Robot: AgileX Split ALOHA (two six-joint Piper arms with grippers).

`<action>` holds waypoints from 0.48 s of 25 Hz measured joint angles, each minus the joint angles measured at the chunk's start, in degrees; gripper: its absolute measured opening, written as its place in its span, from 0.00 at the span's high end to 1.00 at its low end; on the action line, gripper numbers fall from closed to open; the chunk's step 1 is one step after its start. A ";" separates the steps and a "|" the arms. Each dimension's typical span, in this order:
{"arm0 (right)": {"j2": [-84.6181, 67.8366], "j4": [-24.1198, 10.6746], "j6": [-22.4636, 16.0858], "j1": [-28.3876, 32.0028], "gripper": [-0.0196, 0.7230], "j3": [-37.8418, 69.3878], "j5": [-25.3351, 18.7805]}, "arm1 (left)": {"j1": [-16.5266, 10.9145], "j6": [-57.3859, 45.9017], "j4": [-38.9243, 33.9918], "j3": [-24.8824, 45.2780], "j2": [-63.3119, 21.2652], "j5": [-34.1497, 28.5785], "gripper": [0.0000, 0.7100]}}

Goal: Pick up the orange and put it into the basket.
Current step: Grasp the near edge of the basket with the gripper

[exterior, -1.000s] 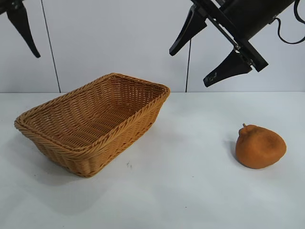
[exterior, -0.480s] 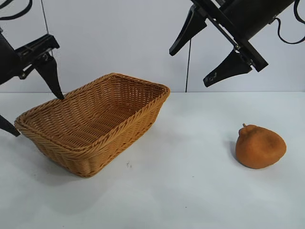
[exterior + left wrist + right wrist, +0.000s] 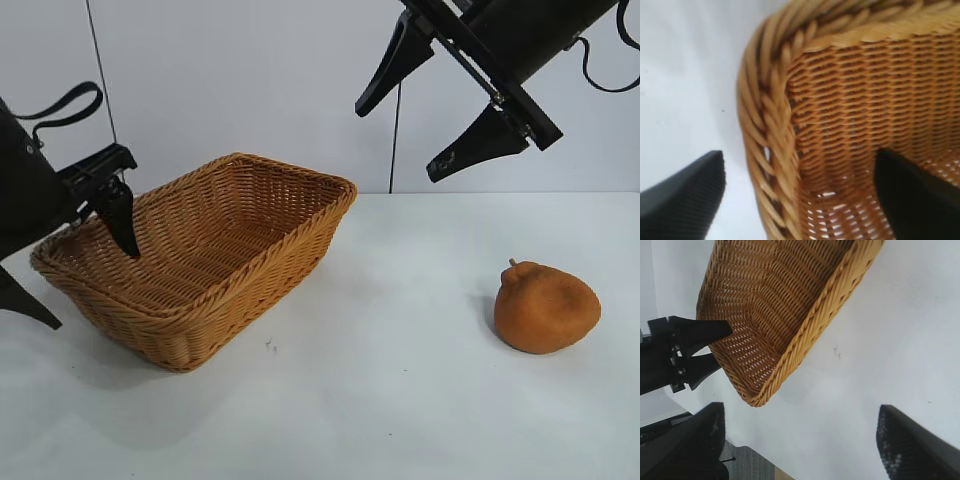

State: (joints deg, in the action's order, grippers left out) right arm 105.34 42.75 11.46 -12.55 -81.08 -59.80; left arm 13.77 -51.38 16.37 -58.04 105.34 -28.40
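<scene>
White table [image 3: 400,400]: orange [image 3: 546,307] untouched. Left gripper [image 3: 75,270] open, empty, straddling basket [image 3: 200,330] rim. Right gripper [image 3: 420,110] open, empty; must descend onto orange.

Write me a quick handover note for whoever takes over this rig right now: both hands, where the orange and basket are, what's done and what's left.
Left hand: open, empty, low at the basket's left end, one finger inside the rim, the other outside, straddling the wall.
Right hand: open, empty, raised high above the table, between the basket and the orange.
Orange: sitting on the table at the right, well apart from the basket, untouched.
Basket: on the table at the left, nothing in it.
Done: nothing yet on the orange.
Left: grasp the orange, carry it over, and drop it into the basket.
</scene>
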 joint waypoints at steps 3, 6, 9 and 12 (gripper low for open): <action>0.00 0.06 0.00 0.00 0.21 0.00 0.04 | 0.00 0.00 0.29 0.00 2.23 1.21 0.18; 0.00 0.06 0.00 0.00 0.21 0.00 0.04 | 0.00 -0.06 1.19 0.00 3.27 2.90 0.18; 0.00 0.06 0.00 0.00 0.21 0.00 0.04 | 0.00 -0.06 1.83 -0.05 3.29 4.05 0.20; 0.00 0.06 0.00 0.00 0.21 0.00 0.04 | 0.00 -0.06 2.00 -0.05 3.34 3.90 0.35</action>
State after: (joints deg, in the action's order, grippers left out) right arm 105.34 42.82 11.46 -12.55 -81.08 -59.75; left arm 13.77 -51.44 18.37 -58.09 108.68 -24.50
